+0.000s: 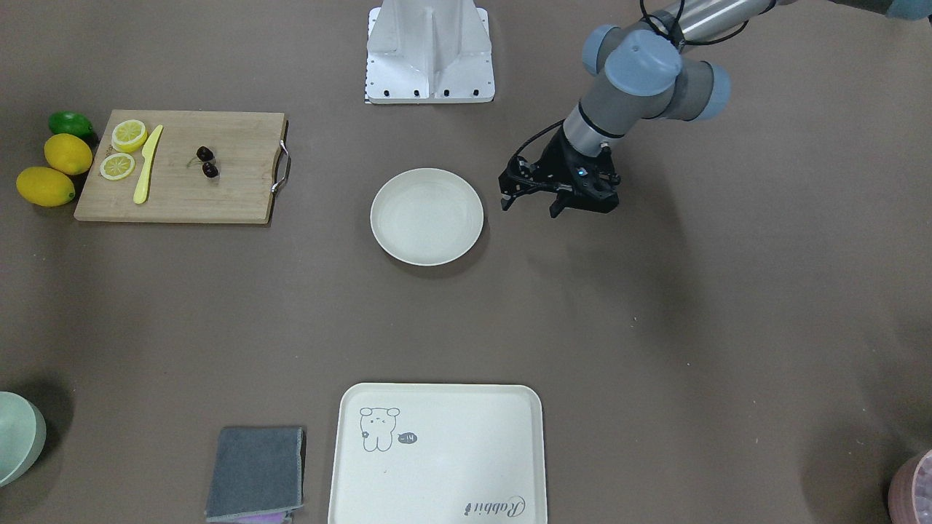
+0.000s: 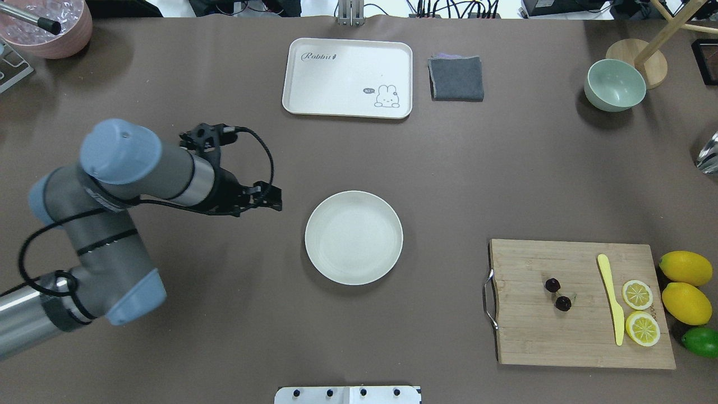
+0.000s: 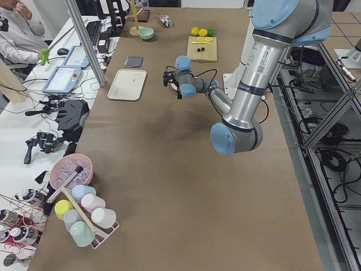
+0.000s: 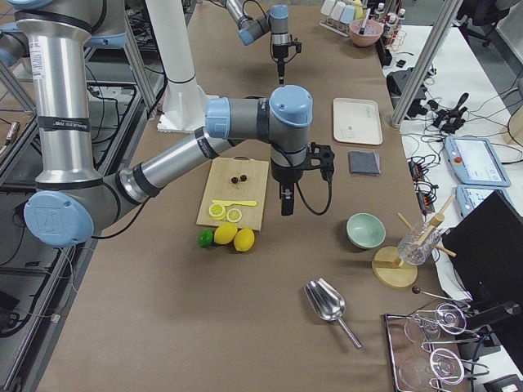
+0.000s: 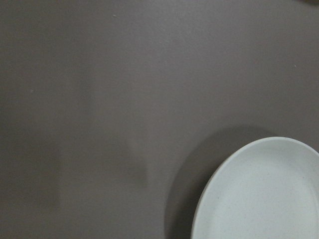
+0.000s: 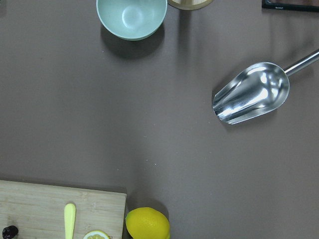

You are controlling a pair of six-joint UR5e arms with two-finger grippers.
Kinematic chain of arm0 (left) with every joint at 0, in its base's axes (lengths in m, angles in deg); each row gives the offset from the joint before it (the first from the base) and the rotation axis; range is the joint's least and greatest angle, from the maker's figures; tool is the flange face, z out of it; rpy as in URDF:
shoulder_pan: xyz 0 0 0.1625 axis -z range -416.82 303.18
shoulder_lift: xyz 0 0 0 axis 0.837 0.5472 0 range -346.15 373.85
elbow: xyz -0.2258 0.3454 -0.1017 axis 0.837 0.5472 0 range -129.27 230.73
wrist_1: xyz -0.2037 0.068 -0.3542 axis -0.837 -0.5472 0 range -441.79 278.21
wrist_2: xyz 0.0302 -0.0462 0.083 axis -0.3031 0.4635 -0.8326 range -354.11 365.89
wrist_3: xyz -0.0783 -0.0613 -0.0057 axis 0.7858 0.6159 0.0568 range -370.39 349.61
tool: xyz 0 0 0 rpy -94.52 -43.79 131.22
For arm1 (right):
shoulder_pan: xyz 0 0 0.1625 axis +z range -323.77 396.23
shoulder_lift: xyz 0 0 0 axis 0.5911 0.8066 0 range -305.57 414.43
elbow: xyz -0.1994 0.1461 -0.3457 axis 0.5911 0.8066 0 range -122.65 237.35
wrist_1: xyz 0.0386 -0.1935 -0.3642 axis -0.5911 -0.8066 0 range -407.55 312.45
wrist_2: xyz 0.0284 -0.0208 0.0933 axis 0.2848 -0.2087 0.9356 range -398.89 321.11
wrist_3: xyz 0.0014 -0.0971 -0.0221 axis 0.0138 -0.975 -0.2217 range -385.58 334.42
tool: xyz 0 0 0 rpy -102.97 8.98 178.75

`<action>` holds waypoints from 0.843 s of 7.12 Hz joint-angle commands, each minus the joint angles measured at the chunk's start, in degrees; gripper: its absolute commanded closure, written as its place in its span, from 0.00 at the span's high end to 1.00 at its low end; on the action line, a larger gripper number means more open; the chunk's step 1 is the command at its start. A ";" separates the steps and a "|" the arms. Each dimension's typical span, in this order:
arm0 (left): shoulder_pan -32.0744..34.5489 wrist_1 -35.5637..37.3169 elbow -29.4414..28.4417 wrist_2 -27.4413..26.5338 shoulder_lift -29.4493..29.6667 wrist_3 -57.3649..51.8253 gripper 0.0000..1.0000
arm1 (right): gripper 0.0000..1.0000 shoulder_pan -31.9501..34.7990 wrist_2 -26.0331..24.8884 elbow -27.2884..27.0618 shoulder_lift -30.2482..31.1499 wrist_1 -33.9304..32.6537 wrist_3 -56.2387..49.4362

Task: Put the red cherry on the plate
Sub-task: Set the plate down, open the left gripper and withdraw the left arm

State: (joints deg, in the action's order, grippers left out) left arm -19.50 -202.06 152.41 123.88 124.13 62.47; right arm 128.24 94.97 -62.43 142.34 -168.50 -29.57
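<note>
The left arm comes in low over the near side of the bench. Its wrist is bent so the left gripper (image 1: 529, 209) points down just beside the plate (image 2: 353, 237), fingers spread and holding nothing. The right arm reaches out with the right gripper (image 4: 286, 208) hanging straight down near the cutting board (image 2: 561, 336). It shows only in a side view, so whether its fingers are apart or together cannot be told.

Neither wrist camera shows any fingers, and the left one cuts the plate off at the frame's corner.

The red cherry (image 2: 562, 303), two dark fruits, lies on the board, well apart from the plate. One yellow knife (image 2: 611, 303) and two lemon slices (image 2: 637, 294) lie there too. Two whole lemons (image 2: 685, 268) and one lime (image 2: 701, 341) sit just beside the board. Farther off are one tray (image 2: 348, 78), one folded cloth (image 2: 456, 78) and one green bowl (image 2: 615, 85).
</note>
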 commanded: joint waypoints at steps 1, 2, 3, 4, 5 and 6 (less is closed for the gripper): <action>9.30 -0.40 6.31 10.02 -12.49 -12.59 0.97 | 1.00 0.97 0.00 -0.19 -1.07 -2.43 -0.05; 14.92 -1.71 6.86 15.29 -17.25 -18.31 0.97 | 1.00 1.24 -0.09 -0.19 -1.86 -3.67 -0.05; 19.93 -6.33 5.91 20.91 -23.65 -24.20 0.97 | 1.00 2.38 -0.18 -0.45 -1.60 -3.68 -0.75; 28.42 -7.68 2.33 27.84 -26.24 -31.91 0.97 | 1.00 2.91 -0.18 -0.45 -0.91 -3.77 -2.67; 35.90 -7.52 -2.49 33.39 -26.87 -40.00 0.97 | 1.00 2.74 -0.09 -0.54 -1.16 -5.59 -2.69; 40.68 -7.17 -6.19 34.58 -27.05 -44.78 0.97 | 1.00 2.22 -0.18 -0.28 -1.60 -6.13 -2.69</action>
State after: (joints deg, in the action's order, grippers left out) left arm 14.15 -209.23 150.87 154.84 97.98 24.86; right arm 130.78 94.83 -62.86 141.07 -173.63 -32.01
